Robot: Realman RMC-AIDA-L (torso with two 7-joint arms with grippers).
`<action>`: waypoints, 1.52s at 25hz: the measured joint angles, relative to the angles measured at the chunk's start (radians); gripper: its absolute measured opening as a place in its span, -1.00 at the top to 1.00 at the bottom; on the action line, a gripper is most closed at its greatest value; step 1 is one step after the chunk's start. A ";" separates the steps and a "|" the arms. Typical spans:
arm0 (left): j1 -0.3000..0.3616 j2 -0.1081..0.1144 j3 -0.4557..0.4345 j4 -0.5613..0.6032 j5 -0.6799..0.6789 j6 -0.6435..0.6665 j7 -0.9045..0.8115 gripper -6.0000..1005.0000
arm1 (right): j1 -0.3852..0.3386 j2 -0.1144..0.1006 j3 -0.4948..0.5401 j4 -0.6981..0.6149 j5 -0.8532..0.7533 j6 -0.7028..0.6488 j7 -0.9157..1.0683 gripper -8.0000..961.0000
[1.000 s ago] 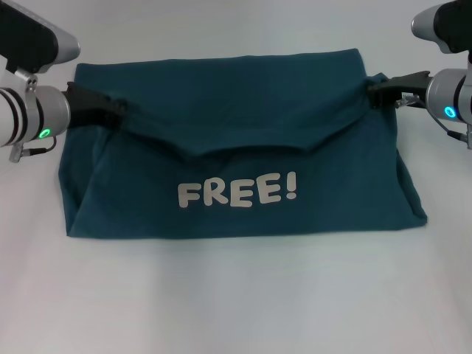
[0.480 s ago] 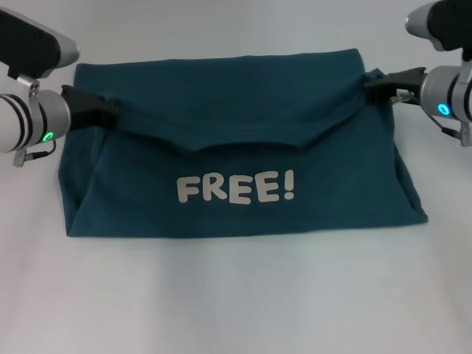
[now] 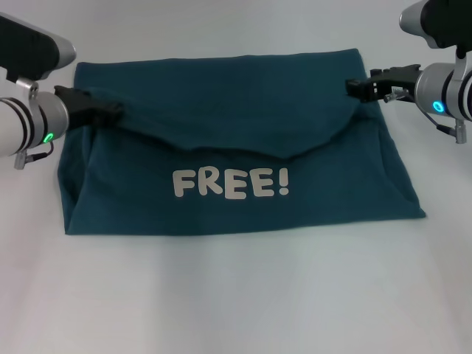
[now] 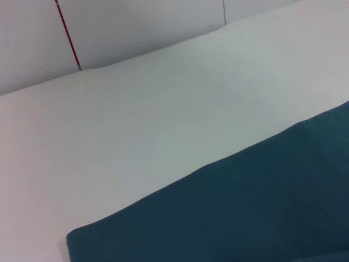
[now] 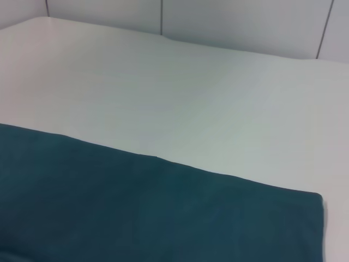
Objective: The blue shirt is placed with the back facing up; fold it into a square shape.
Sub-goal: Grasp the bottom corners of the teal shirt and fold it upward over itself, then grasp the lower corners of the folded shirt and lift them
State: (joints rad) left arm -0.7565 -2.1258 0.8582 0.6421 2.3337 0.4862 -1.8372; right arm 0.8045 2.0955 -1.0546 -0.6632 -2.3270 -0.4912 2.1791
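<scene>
The blue shirt [image 3: 243,103] lies spread on the white table, its near part folded over so the white "FREE!" lettering [image 3: 230,183] faces up. My left gripper [image 3: 110,109] is shut on the left corner of that folded flap, held a little above the cloth. At the flap's right corner my right gripper [image 3: 354,87] has opened and let go of the cloth. The flap's edge sags in a curve between the two. In the left wrist view only the blue shirt [image 4: 245,207], table and wall show. The right wrist view shows the blue shirt [image 5: 109,207] with no fingers.
The white table [image 3: 236,295] stretches bare in front of the shirt and on both sides. A light wall with seams [image 5: 162,16] rises behind the table's far edge, and a red line [image 4: 68,35] runs down the wall.
The right gripper has moved inward and a little toward the shirt's far edge, the left one staying about where it was. The lettering has shifted slightly farther back.
</scene>
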 joint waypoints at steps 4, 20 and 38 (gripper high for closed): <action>0.000 0.000 0.006 -0.002 0.000 0.007 0.001 -0.03 | -0.004 -0.001 -0.006 0.001 0.000 0.008 0.000 0.03; -0.003 -0.002 0.020 0.062 0.115 0.190 -0.088 -0.81 | -0.018 0.001 -0.010 0.016 0.002 -0.009 -0.001 -0.92; 0.079 0.000 -0.017 0.202 0.128 0.157 -0.190 -0.87 | -0.026 0.001 -0.010 0.015 0.001 -0.003 -0.003 -0.92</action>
State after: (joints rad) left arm -0.6776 -2.1258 0.8409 0.8441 2.4615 0.6430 -2.0273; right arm 0.7789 2.0969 -1.0646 -0.6477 -2.3255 -0.4945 2.1764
